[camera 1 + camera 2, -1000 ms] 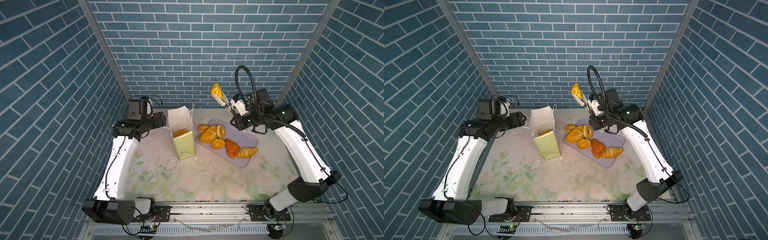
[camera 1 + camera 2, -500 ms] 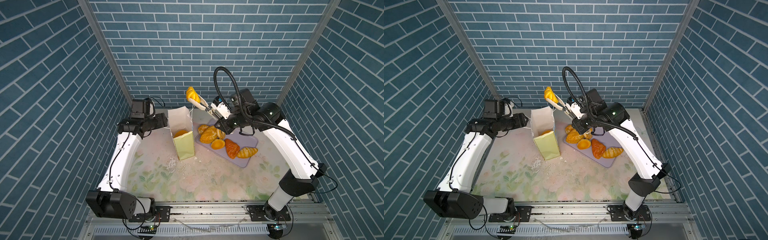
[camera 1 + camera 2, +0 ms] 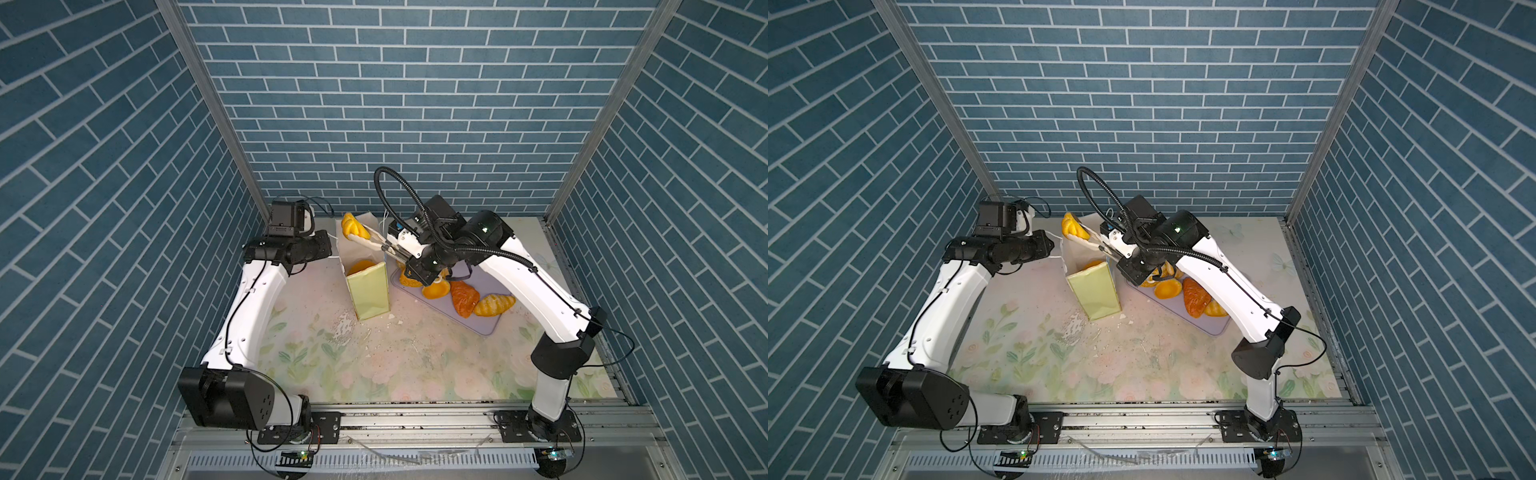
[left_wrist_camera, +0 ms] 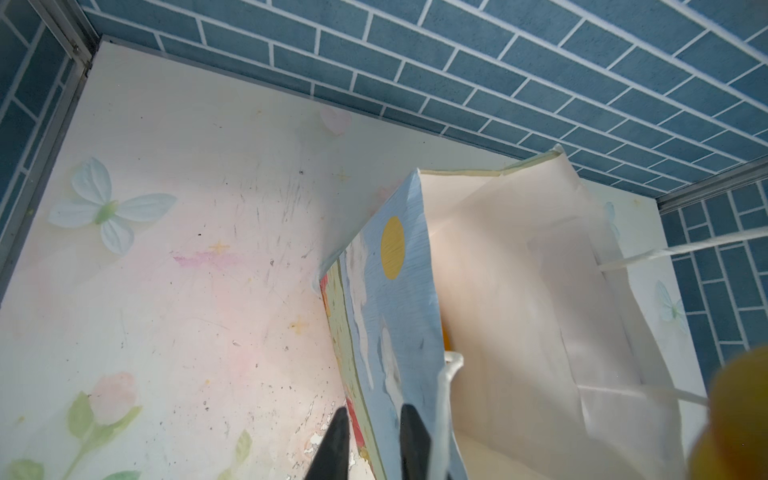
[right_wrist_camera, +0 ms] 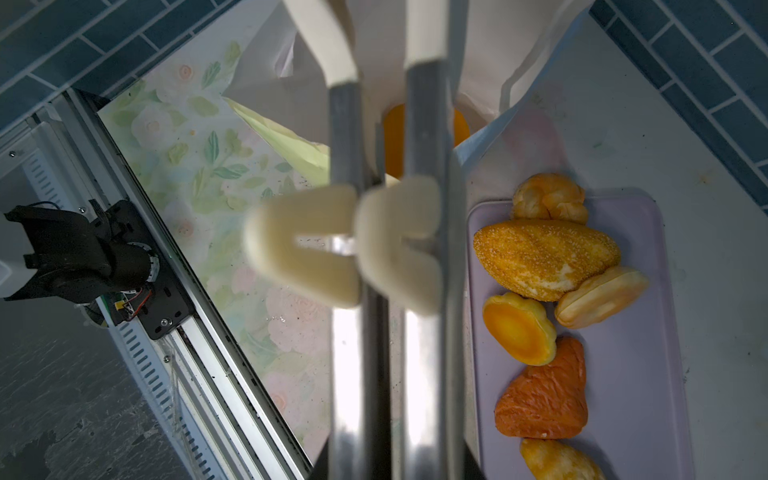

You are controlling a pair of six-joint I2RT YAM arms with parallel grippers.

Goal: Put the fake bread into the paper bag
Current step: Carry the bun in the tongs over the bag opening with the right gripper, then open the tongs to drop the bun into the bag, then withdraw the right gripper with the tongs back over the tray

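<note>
The right end effector is clamped on one fake bread above the paper bag mouth. The left end effector is at the bag's string handle; closure cannot be told.

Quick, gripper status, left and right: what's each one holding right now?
Left gripper: fingers at the paper bag's string handle; grip cannot be told.
Right gripper: shut on a fake bread piece.
</note>
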